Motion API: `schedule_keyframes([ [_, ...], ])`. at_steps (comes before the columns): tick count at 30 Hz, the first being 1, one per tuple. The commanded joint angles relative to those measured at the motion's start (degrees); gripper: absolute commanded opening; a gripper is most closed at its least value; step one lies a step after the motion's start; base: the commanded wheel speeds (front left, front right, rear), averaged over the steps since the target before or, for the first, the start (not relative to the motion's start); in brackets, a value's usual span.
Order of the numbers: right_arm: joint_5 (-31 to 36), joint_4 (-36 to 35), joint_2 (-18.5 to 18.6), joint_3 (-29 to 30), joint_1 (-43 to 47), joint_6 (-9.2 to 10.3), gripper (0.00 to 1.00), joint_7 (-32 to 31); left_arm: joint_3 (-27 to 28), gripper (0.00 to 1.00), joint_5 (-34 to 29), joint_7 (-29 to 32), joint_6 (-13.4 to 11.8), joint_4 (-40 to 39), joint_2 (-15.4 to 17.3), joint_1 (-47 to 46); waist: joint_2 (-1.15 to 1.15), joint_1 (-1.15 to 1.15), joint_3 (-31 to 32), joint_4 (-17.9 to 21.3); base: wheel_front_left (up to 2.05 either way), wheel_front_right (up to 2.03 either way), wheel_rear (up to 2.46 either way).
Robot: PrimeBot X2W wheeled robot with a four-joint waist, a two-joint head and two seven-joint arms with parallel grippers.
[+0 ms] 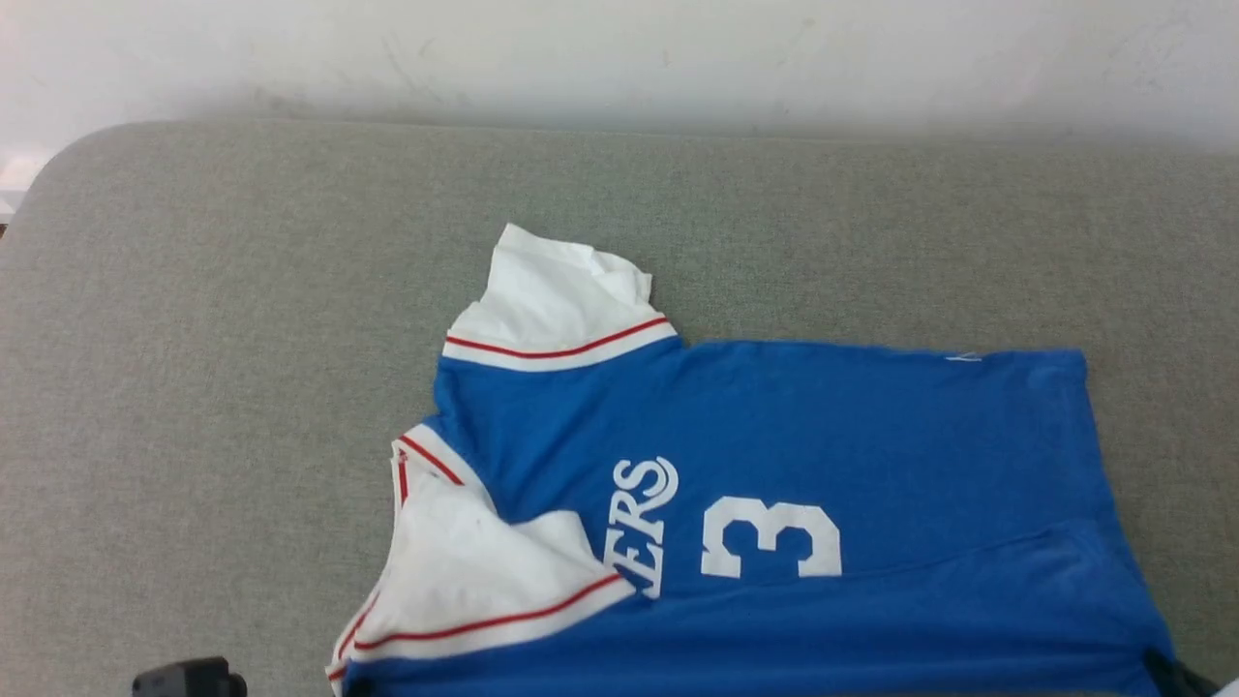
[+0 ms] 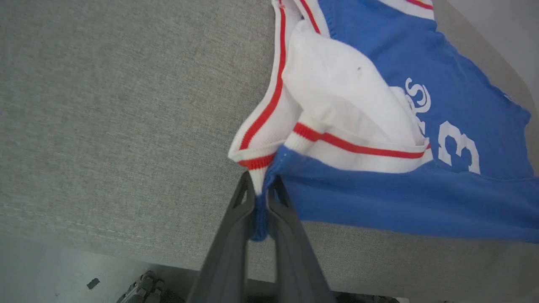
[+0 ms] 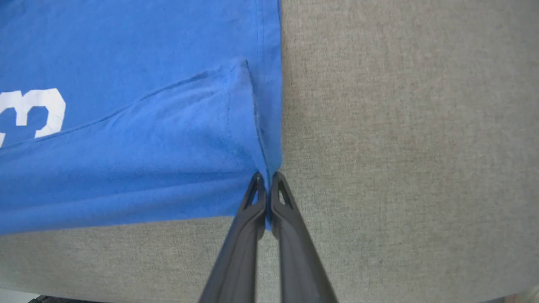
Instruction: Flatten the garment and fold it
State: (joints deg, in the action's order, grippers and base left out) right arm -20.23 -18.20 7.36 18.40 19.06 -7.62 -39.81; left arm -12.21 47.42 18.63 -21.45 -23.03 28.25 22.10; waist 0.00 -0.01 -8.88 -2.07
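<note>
Left hand (image 2: 262, 185), right hand (image 3: 267, 179) tight on garment (image 1: 823, 426).

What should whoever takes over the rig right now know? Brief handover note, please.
Left gripper: shut on the garment at its near sleeve-end corner.
Right gripper: shut on the garment's near hem corner.
Position: front up on the grey padded surface, collar toward the robot's left, hem toward its right.
Done: spread mostly flat; near sleeve and a near strip lie turned over the front.
Left: far sleeve sticks out crumpled; folding not finished.
</note>
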Motion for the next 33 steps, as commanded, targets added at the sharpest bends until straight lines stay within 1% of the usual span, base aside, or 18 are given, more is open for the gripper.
schedule_keyframes([
  [1, -0.07, -0.14, 0.01, 0.41, 0.58, 0.13, 0.00, 0.01, 0.05, 0.00, 0.28, -0.17, -0.38, 0.36, -0.20, 0.49, 0.00, 0.01, -0.06, -0.04, 0.00, 0.00, 0.00],
  [2, -0.02, 0.59, -0.55, 0.24, 1.47, 0.13, 0.00, 0.38, -0.34, 0.00, 0.59, -0.53, -0.21, 1.55, -0.91, 0.78, 0.00, 0.01, -0.06, -0.06, 0.00, 0.00, 0.00],
  [4, 0.55, 1.68, -0.45, -0.47, 1.86, 0.13, 0.00, 1.02, -1.00, 0.00, 0.15, -0.98, 0.18, 3.55, -1.22, 0.27, 0.00, 0.01, -0.04, -0.13, 0.00, 0.00, 0.00],
  [9, 0.40, 5.75, -0.66, -2.95, 0.38, 0.13, 0.00, 4.12, -2.05, 0.00, 0.92, -2.82, 2.21, 9.52, -3.82, -3.07, 0.00, 0.01, 0.33, -0.13, 0.00, 0.00, 0.00],
  [10, 0.40, 5.75, -0.66, -2.95, 0.38, 0.13, 0.00, 4.12, -2.05, 0.00, 0.92, -2.82, 2.21, 9.52, -3.82, -3.07, 0.00, 0.01, 0.33, -0.13, 0.00, 0.00, 0.00],
  [11, 0.35, 6.58, -0.53, -3.41, 0.00, 0.13, 0.00, 4.62, -2.23, 0.07, 1.07, -3.21, 2.73, 10.82, -4.25, -3.70, 0.00, 0.01, 0.43, -0.08, 0.00, 0.00, 0.00],
  [12, 0.38, 7.42, -0.37, -3.79, -0.35, 0.13, 0.00, 5.07, -2.27, 0.21, 1.42, -3.65, 3.23, 12.11, -4.84, -4.32, 0.00, 0.01, 0.56, -0.07, 0.00, 0.00, 0.00],
  [13, 0.42, 8.16, -0.18, -4.14, -0.72, 0.13, 0.00, 5.53, -2.30, 0.42, 1.70, -4.03, 3.67, 13.36, -5.31, -4.86, 0.00, 0.01, 0.67, -0.04, 0.00, 0.00, 0.00],
  [14, 0.38, 8.82, -0.01, -4.43, -1.09, 0.13, 0.16, 6.05, -2.39, 0.55, 1.85, -4.35, 4.14, 14.54, -5.61, -5.33, 0.00, 0.01, 0.75, 0.00, 0.00, 0.00, 0.00],
  [15, 0.35, 9.38, 0.21, -4.70, -1.38, 0.13, 0.50, 6.54, -2.46, 0.73, 1.97, -4.60, 4.55, 15.58, -5.82, -5.71, 0.00, 0.01, 0.85, 0.06, 0.00, 0.00, 0.00],
  [16, 0.36, 9.82, 0.48, -4.97, -1.65, 0.13, 1.00, 6.96, -2.49, 0.87, 2.09, -4.81, 4.85, 16.45, -5.99, -6.00, 0.00, 0.01, 0.96, 0.15, 0.00, 0.00, 0.00],
  [17, 0.24, 10.05, 0.71, -5.12, -1.92, 0.13, 1.00, 7.37, -2.40, 1.00, 2.34, -5.04, 5.11, 17.07, -6.20, -6.17, 0.00, 0.01, 1.04, 0.25, 0.00, 0.00, 0.00],
  [21, -0.45, 9.49, 2.03, -4.95, -2.12, 0.13, 1.00, 8.81, -0.29, 1.00, 3.46, -7.28, 5.56, 16.77, -6.60, -5.56, 0.00, 0.01, 1.31, 0.64, 0.00, 0.00, 0.00],
  [24, -0.67, 7.18, 2.77, -4.31, -2.69, 0.13, 1.00, 11.31, 3.33, 1.00, 3.31, -11.33, 5.75, 13.69, -5.98, -4.83, 0.00, 0.01, 1.18, 0.99, 0.00, 0.00, 0.00],
  [27, 0.34, 4.19, 2.27, -2.50, -4.57, 0.13, 1.00, 15.73, 6.93, 1.00, -0.51, -17.74, 5.91, 9.04, -4.01, -6.23, 0.00, 0.01, 0.36, 1.18, 0.00, 0.00, 0.00],
  [29, 1.40, 2.06, 1.76, -1.87, -6.09, 0.13, 1.00, 18.63, 8.28, 1.00, -3.71, -20.93, 5.84, 5.84, -2.50, -8.70, 0.00, 0.01, -0.69, 1.22, 0.00, 0.00, 0.00],
  [31, 2.48, 0.62, 1.34, -1.89, -7.99, 0.13, 1.00, 21.10, 9.06, 1.00, -6.33, -22.57, 5.34, 2.99, -1.29, -12.45, 0.00, 0.01, -2.20, 1.33, 0.00, 0.00, 0.00],
  [33, 3.21, -0.38, 1.05, -2.68, -9.90, 0.13, 1.00, 22.73, 8.80, 1.00, -9.35, -22.39, 5.06, 0.81, 0.77, -17.36, 0.00, 0.01, -4.11, 1.54, 0.00, 0.00, 0.00],
])
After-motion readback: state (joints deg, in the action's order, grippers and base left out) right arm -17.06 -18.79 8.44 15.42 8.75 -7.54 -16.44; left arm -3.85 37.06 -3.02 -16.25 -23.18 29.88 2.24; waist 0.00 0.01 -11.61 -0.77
